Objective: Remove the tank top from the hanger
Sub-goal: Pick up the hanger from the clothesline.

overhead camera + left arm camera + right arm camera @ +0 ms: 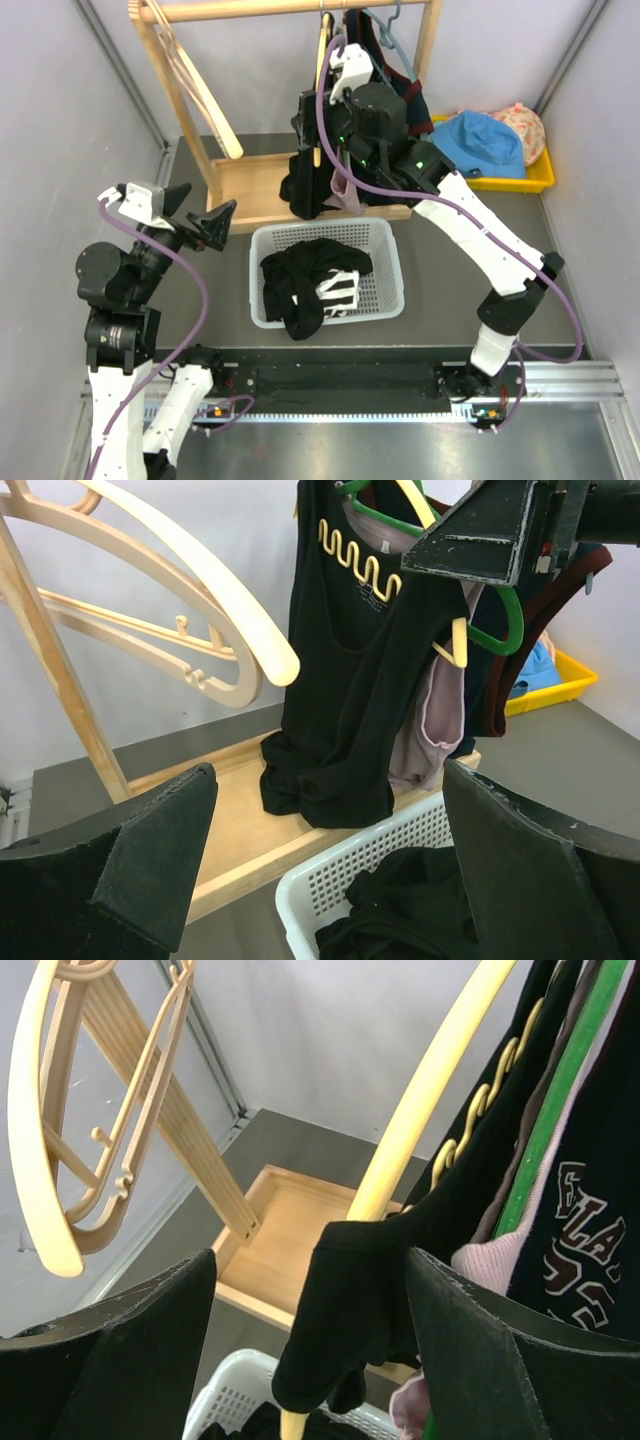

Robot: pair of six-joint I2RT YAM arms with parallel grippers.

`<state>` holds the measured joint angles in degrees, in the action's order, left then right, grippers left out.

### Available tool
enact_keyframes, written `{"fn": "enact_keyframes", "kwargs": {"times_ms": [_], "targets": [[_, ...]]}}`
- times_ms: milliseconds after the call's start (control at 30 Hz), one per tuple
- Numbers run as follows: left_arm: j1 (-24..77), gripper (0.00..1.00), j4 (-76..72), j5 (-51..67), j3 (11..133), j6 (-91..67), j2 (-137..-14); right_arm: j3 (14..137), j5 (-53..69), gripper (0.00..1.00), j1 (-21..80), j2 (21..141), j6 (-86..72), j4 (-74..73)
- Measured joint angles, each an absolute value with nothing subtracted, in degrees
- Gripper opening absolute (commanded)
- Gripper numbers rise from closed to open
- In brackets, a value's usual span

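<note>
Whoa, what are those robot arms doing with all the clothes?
They're working on getting a black tank top off its wooden hanger on the rack. The right gripper is up there, fingers open on either side of the top and hanger, not pinching. The left gripper hangs open beside the white basket, touching nothing. Dark clothes lie in the basket.

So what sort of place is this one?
Probably a lab test cell staged as a laundry corner: grey walls, a wooden clothes rack with hung garments, and a white basket holding dark clothes.
</note>
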<state>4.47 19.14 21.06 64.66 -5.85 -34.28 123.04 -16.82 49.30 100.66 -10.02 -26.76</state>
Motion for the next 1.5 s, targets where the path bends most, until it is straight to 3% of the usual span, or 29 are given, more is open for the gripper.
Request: {"fn": "enact_keyframes", "kwargs": {"times_ms": [67,200,667,767,1000,1033,1500], "targets": [[4.47,0.99,19.03,21.21,64.36,-5.96,-34.26,123.04,-16.82,0.73,49.30,100.79,-10.35,-26.79],[4.47,0.99,18.50,21.21,63.44,-6.09,-34.22,123.04,-17.41,0.60,49.25,100.99,-10.52,-27.42],[4.47,0.99,17.98,21.56,62.65,-6.04,-33.23,121.86,-25.12,0.52,47.29,100.86,-6.59,-30.96],[4.47,0.99,17.96,21.63,62.59,-6.04,-33.21,121.67,-25.63,0.47,47.20,100.79,-5.96,-31.66],[4.47,0.99,17.98,21.71,62.24,-6.07,-33.10,124.09,-25.56,0.02,47.09,101.36,-5.48,-35.24],[4.47,0.99,17.96,21.71,62.22,-6.07,-33.10,124.62,-25.61,0.00,47.07,101.41,-5.48,-35.51],[4.47,0.99,17.56,23.09,61.12,-6.09,-32.60,113.84,-22.57,0.00,46.94,97.49,0.60,-22.59]]}}
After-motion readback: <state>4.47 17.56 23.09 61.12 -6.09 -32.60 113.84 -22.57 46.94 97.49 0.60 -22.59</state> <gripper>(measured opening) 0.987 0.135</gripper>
